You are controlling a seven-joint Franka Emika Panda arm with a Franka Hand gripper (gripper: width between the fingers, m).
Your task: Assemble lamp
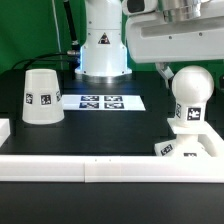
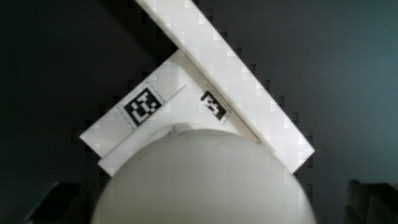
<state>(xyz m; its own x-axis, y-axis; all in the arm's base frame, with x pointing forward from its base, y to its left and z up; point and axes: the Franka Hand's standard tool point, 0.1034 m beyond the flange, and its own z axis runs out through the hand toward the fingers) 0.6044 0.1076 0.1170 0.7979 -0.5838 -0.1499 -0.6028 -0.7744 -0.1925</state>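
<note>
Hovering with the gripper [image 2: 215, 200] straight above the bulb [image 1: 190, 84], jaws spread wide, clamping nothing. Straddling the bulb's round top with the dark fingers [image 2: 64, 200], one on each side, gaps showing in the wrist view, no contact. Looking down past the bulb onto the base [image 2: 169, 118] under it, two square tags showing on it. Seeing the bulb upright on the base at the exterior view's right, tag facing the camera, base just beside the front white rail [image 1: 90, 168]. Finding the shade [image 1: 40, 96] well apart at the exterior view's left, standing wide end down on the black table [image 1: 110, 135], tag on its side. Spotting the marker board [image 1: 100, 101] lying flat between shade and bulb, in front of the arm's pedestal [image 1: 103, 50].
</note>
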